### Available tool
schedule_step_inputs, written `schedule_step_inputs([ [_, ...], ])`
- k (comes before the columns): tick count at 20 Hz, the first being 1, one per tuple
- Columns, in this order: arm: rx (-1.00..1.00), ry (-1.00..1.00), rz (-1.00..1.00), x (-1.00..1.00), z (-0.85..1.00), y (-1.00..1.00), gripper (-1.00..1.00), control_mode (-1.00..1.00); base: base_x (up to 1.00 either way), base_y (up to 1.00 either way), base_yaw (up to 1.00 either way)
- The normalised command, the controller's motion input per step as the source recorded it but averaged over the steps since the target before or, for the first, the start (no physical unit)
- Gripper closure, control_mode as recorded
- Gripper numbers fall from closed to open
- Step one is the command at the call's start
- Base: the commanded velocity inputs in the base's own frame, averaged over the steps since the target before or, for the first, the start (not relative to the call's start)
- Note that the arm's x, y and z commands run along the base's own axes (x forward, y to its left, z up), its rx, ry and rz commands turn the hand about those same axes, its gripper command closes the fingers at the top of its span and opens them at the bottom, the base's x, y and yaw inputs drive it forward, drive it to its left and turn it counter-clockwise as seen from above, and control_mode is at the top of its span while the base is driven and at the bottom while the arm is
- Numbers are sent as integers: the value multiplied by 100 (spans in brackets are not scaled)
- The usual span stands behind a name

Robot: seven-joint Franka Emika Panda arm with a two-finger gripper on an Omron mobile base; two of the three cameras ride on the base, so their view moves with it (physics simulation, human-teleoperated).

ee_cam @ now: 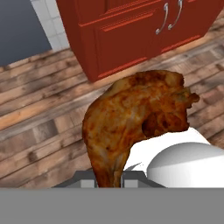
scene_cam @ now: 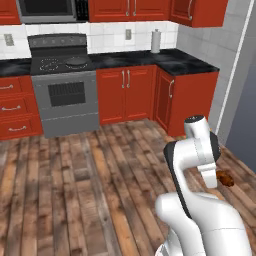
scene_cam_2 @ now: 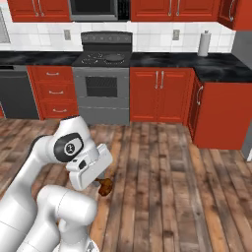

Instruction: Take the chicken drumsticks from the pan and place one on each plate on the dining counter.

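Wooden plank flooring [scene_cam: 75,200] forms the background, beneath a folded white arm whose gripper [ee_cam: 109,181] is tucked low beside the robot's body. Its jaws pinch the narrow end of one chicken drumstick [ee_cam: 135,118], which juts from the hand well above the floor; the same drumstick appears as a small brown piece at the wrist in the left base view [scene_cam: 226,178] and in the right base view [scene_cam_2: 104,186]. Just beyond the drumstick in the hand view stands a red cabinet [ee_cam: 131,35] with curved silver handles. Farther off, the grey stove [scene_cam: 62,90] sits against the back wall, the pan [scene_cam: 76,62] resting on its right rear burner. Black marble worktops [scene_cam: 165,60] on red cabinets flank the stove; a paper towel roll [scene_cam: 155,41] stands upright on the right-hand stretch.
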Motion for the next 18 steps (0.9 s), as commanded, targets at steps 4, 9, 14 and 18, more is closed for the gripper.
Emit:
schedule_step_inputs([
  [4,0,0,0,0,0,0,100,100,-100,0,6],
  [9,0,0,0,0,0,0,100,100,-100,0,7],
  [14,0,0,0,0,0,0,100,100,-100,0,6],
  [18,0,0,0,0,0,0,100,100,-100,0,7],
])
